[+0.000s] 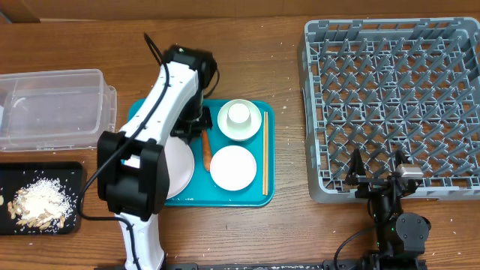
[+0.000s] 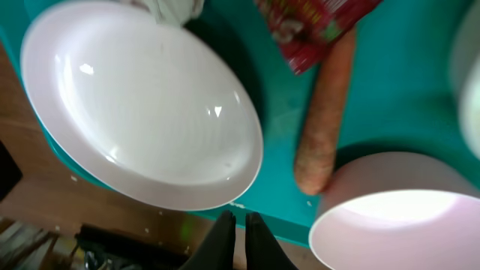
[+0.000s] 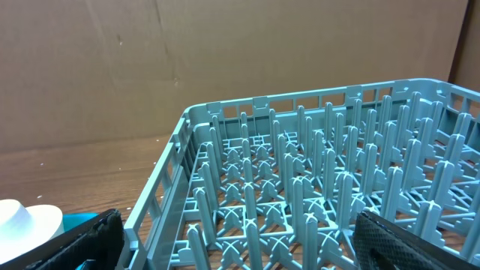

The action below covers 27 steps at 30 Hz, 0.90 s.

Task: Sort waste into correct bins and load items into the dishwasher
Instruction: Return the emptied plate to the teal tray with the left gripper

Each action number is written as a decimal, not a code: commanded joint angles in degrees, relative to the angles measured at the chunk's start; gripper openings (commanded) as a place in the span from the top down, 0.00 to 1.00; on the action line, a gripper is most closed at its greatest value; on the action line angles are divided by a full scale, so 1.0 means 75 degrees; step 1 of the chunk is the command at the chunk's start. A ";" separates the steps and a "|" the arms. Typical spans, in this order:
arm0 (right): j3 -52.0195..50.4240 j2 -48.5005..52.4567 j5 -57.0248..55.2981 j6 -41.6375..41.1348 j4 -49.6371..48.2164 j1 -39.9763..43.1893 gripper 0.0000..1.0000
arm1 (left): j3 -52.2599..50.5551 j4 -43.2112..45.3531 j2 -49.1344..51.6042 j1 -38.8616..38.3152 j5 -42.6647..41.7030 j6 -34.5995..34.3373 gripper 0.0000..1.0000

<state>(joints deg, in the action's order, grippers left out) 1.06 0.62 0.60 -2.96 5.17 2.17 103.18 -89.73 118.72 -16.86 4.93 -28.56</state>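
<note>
Fingers, overhead: right gripper (image 1: 375,168) spread wide, grey dish rack (image 1: 390,97) just ahead of the tips. Left wrist: left gripper (image 2: 238,238) pressed together; white plate (image 2: 142,112) ahead-left of the tips, orange carrot stick (image 2: 326,120) ahead-right, red wrapper (image 2: 315,22) beyond it. Right wrist: same rack between the spread fingers.

A round white plate (image 2: 142,105) is laid flat; an orange stick (image 2: 326,120) is set just right of it, its far end overlapped by a red wrapper (image 2: 311,22). Right again, a near bowl (image 1: 233,166) and a far bowl (image 1: 253,129) (a cup (image 1: 238,113) inside) are lined up, with chopsticks (image 1: 265,154) laid along their right.
</note>
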 commanded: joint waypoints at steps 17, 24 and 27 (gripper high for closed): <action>-0.0079 -0.0061 -0.0073 0.0029 -0.0050 0.0020 0.00 | 0.0644 0.0498 -0.0702 0.0230 -0.1137 0.1017 0.60; -0.0079 -0.0061 -0.0073 0.0029 -0.0050 0.0020 0.00 | 0.1801 -0.0149 -0.0947 0.1250 -0.0854 0.1177 0.78; -0.0079 -0.0061 -0.0073 0.0029 -0.0050 0.0020 0.00 | 0.1877 -0.0020 -0.1163 0.1486 -0.0973 0.1151 0.62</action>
<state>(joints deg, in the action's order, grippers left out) 1.06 0.62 0.58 -2.94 5.15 2.17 114.98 -90.21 113.82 -7.62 -2.76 -20.56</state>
